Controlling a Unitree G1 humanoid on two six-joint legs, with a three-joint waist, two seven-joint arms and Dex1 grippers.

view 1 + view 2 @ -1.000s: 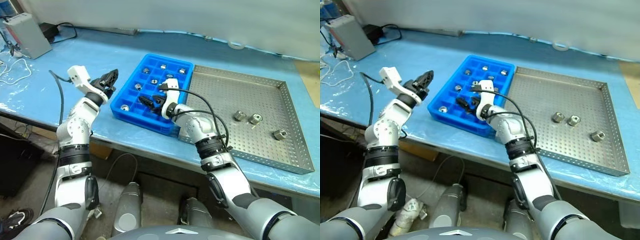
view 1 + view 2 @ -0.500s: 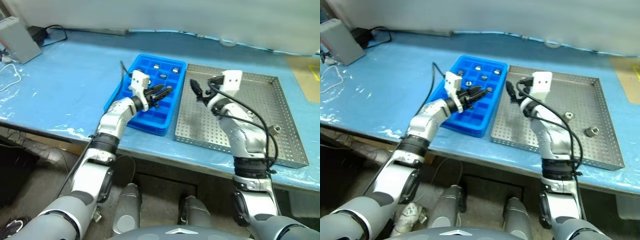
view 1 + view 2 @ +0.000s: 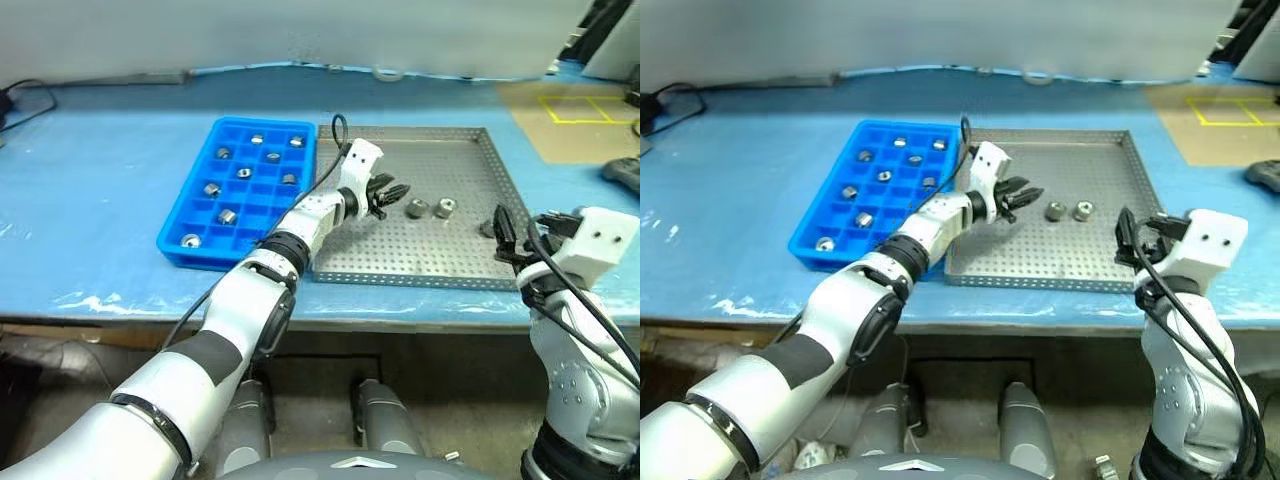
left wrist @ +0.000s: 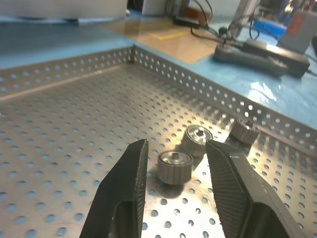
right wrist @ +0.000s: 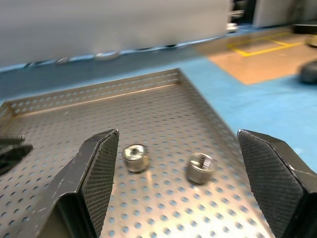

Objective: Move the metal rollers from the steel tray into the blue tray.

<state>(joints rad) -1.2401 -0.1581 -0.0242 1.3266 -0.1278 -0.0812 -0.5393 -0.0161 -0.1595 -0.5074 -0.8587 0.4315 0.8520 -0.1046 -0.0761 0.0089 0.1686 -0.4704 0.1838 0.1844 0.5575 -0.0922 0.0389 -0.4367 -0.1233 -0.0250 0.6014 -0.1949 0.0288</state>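
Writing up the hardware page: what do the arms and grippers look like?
Silver-grey rounded arm shells with black bands at the joints. Each wrist carries a white boxy camera block fed by loose black cables. The left gripper and right gripper each have two black tapered fingers; the right one's inner pads are cross-hatched.

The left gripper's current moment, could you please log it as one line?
left gripper: open, level over grey perforated steel tray | target: small silvery metal roller, not gripped | right gripper: open
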